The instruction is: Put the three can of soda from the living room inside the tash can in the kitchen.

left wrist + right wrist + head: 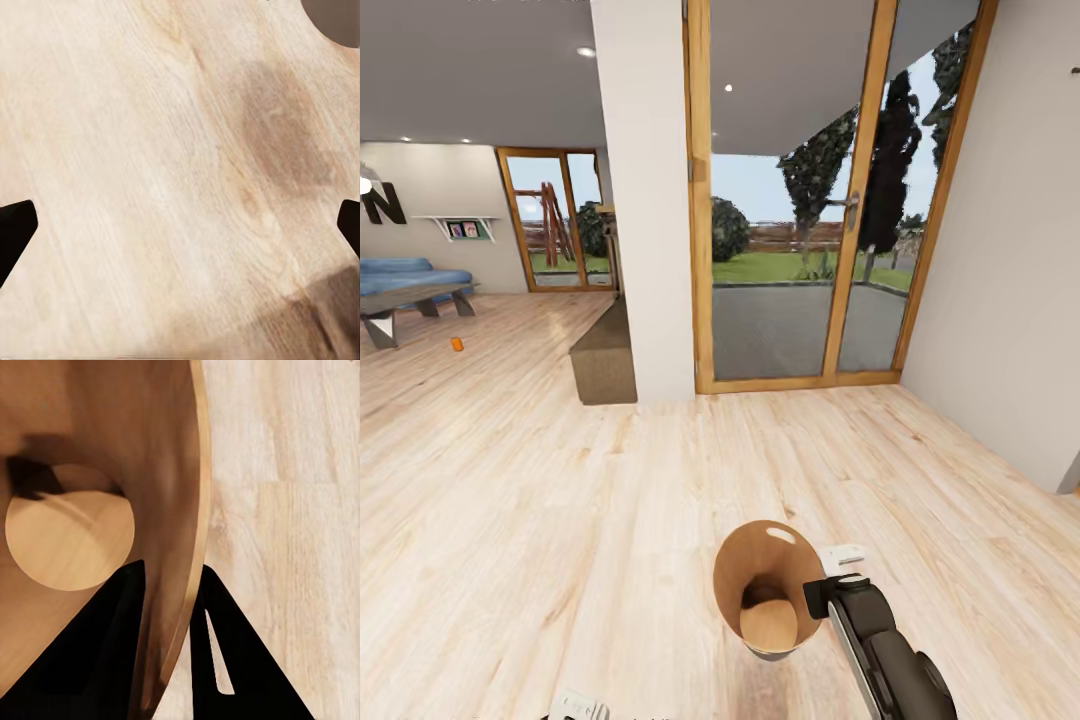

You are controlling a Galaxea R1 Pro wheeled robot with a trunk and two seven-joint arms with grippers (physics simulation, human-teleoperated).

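Note:
My right gripper is shut on the rim of the tash can, a pale bin with a copper-brown inside, holding it just above the wood floor low in the head view. In the right wrist view one finger is inside the tash can's wall and the other outside; its round bottom shows bare. One orange can of soda stands on the floor far off at the left. My left gripper hangs open over bare planks, holding nothing.
A white pillar stands ahead with a low brown ledge at its foot. Wood-framed glass doors are right of it, then a plain wall. A blue sofa and low table sit far left.

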